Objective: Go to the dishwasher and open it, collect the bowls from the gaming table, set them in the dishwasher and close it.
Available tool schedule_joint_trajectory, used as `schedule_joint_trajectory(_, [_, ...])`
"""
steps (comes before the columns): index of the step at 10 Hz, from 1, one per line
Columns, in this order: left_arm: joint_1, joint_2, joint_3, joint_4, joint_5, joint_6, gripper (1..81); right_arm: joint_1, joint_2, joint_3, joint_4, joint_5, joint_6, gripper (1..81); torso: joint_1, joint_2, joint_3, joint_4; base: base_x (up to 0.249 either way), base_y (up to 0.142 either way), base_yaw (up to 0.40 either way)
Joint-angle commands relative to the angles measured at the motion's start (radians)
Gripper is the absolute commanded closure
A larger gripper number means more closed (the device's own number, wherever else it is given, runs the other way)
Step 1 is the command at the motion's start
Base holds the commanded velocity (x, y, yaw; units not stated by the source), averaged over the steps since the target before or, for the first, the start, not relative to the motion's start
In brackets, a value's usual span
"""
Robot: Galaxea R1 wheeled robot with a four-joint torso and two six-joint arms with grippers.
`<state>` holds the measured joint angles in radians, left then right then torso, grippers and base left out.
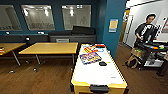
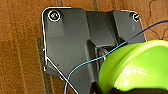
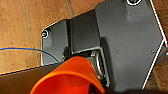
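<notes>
Wooden floor (image 2: pixel 20 55) under green bowl (image 2: pixel 135 67), seemingly tilted.

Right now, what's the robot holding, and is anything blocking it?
Left gripper: green bowl at it. Right gripper: orange bowl at it. Fingers not visible. Game table with board-game boxes dead ahead; person by a cart at right.

Green bowl (image 2: pixel 135 67) and orange bowl (image 3: pixel 67 77) cut off
</notes>
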<state>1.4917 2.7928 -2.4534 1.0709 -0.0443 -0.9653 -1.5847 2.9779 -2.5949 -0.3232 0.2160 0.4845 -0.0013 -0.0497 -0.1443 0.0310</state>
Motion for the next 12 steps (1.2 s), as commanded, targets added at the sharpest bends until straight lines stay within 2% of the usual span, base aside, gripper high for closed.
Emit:
schedule_joint_trajectory(1, [-0.034, -0.015, 0.002, 0.012, 0.035, 0.004, 81.1, 0.027, 0.003, 0.004, -0.017, -0.038, -0.009, 81.1, 0.001, 0.000, 0.000, 0.000, -0.147, 0.000, 0.000])
schedule_joint_trajectory(12, [-0.034, -0.015, -0.004, 0.012, 0.035, 0.005, 81.1, 0.030, 0.008, 0.003, -0.016, -0.041, -0.017, 81.1, 0.001, 0.000, 0.000, 0.000, -0.147, 0.000, 0.000])
